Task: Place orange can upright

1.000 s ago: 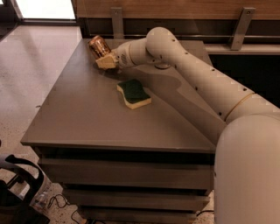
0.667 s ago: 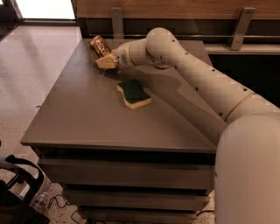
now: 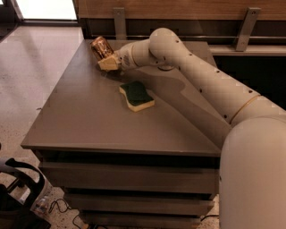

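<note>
At the lower left of the frame a dark piece of equipment (image 3: pixel 18 197) is cut off by the edge, and what it is cannot be made out; cables trail on the speckled floor (image 3: pixel 31 80) beside it. The brown desk (image 3: pixel 89 120) fills the middle of the frame, with dark shelves below its front edge. Near its upper left corner, the orange can (image 3: pixel 102 47) is tilted, its shiny end facing up and toward the camera, its lower part hidden behind the claw (image 3: pixel 108 63). The claw's pale fingers (image 3: pixel 106 65) are pressed around the can's lower end and appear to grip it; whether the can touches the desk is not clear. Just right of and below the claw, apart from it, a sponge (image 3: pixel 136 95) with a green top and a yellow base lies flat on the desk. The white arm (image 3: pixel 201 80) runs from the claw toward the lower right, where its large body is cut off by the frame and hides the desk's right side. At the top, a wooden wall panel (image 3: pixel 187 6) with metal brackets runs behind the desk.
</note>
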You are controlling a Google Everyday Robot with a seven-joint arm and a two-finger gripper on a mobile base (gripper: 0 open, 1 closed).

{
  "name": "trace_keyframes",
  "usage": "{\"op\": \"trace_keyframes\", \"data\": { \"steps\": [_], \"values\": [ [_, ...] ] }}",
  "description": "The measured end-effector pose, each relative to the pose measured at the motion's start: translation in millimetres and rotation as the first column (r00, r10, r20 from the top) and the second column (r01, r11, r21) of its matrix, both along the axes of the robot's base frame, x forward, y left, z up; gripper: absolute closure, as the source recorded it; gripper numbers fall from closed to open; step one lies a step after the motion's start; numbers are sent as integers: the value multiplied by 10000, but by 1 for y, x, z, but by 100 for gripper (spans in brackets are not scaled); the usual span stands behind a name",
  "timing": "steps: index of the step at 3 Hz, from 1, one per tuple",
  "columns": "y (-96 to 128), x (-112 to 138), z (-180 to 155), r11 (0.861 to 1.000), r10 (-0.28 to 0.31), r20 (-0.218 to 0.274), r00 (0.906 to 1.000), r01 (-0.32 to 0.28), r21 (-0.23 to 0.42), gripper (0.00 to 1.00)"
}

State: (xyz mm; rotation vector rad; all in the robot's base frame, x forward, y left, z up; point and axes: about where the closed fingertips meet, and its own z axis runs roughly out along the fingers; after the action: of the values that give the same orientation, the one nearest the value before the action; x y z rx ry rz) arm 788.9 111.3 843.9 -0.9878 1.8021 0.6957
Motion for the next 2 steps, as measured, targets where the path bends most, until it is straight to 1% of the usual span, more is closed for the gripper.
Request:
{"op": "trace_keyframes", "data": {
  "steps": [2],
  "values": [
    [1, 0, 0, 10000, -10, -50, 10000, 10, 34, 100]
  ]
}}
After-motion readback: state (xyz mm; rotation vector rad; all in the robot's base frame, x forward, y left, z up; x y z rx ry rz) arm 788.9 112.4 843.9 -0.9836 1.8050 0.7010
